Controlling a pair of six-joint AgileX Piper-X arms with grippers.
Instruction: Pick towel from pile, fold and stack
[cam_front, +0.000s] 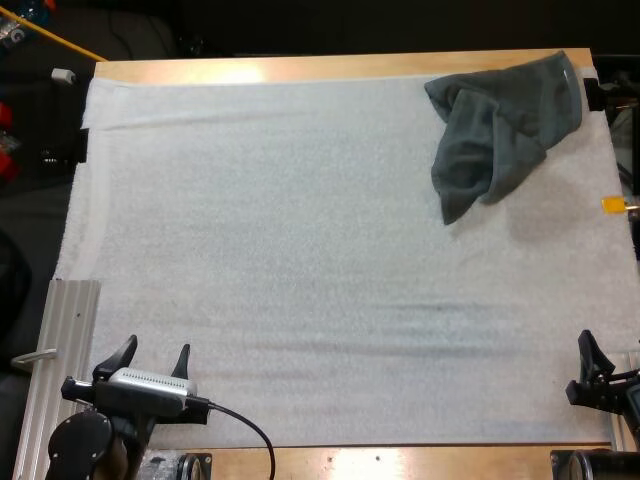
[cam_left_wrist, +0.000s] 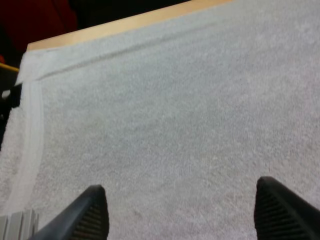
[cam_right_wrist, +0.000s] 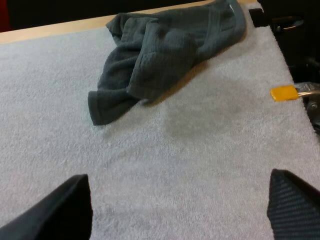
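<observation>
Across a wooden table lies a white, fuzzy mat that covers nearly the whole top, with bare wood showing along the far and near edges. A ribbed metal rail runs beside the mat's near left edge. At the far right corner of the mat sits one dark grey-green towel, crumpled and folded over itself, one corner trailing toward the middle. A small pale tag shows at its far edge; any writing on it is too small to read. The left gripper hovers at the near left, fingers spread wide over bare mat. The right gripper waits at the near right, fingers wide apart, well short of the towel.
</observation>
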